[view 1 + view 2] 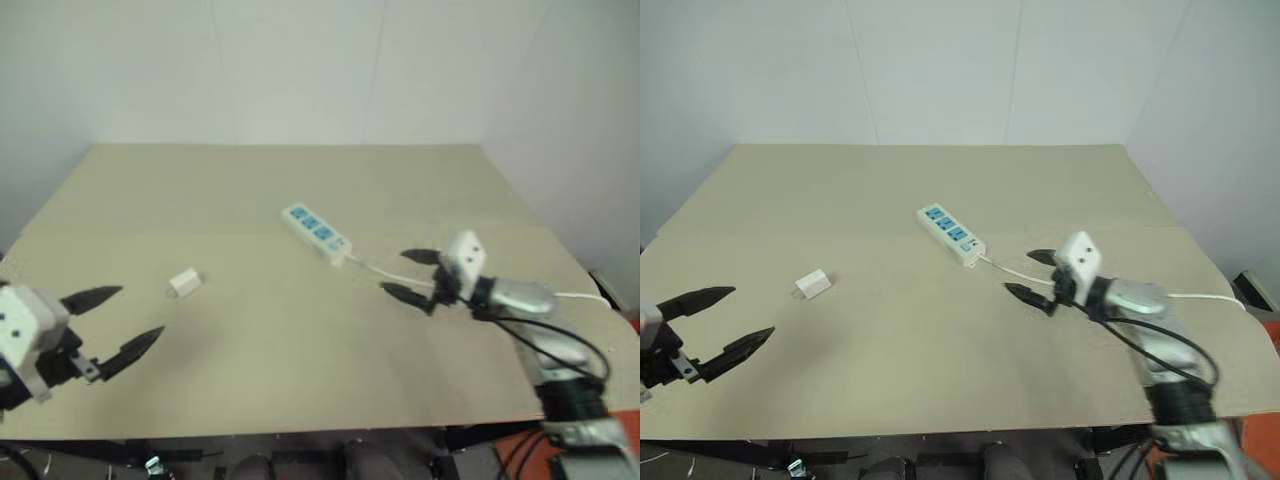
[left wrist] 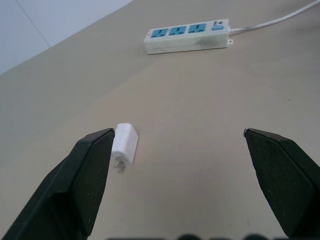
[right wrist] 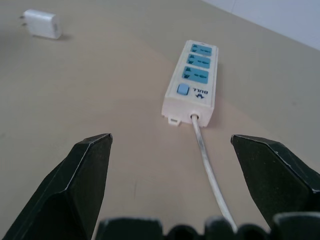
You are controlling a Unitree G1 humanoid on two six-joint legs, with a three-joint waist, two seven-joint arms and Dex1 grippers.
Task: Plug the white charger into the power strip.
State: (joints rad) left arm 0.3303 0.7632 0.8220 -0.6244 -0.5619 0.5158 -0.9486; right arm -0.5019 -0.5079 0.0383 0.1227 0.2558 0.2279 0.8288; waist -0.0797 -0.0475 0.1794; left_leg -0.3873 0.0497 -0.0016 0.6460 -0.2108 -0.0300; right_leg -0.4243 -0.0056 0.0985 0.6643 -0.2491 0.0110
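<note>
The white charger [image 1: 184, 282] lies on its side on the tan table [image 1: 250, 190], left of centre; its prongs show in the left wrist view [image 2: 123, 146]. The power strip [image 1: 316, 232] lies diagonally near the table's middle, blue socket panels facing up, its thin white cord [image 1: 385, 270] trailing toward the right edge. My left gripper [image 1: 115, 325] hovers open near the front left corner, a short way in front of the charger. My right gripper [image 1: 412, 276] is open just above the cord, facing the strip's cord end [image 3: 192, 82].
The cord [image 1: 1205, 296] runs on past my right arm toward the table's right edge. A pale wall [image 1: 300, 70] stands behind the table's far edge. Orange and black gear [image 1: 560, 460] sits below the front right corner.
</note>
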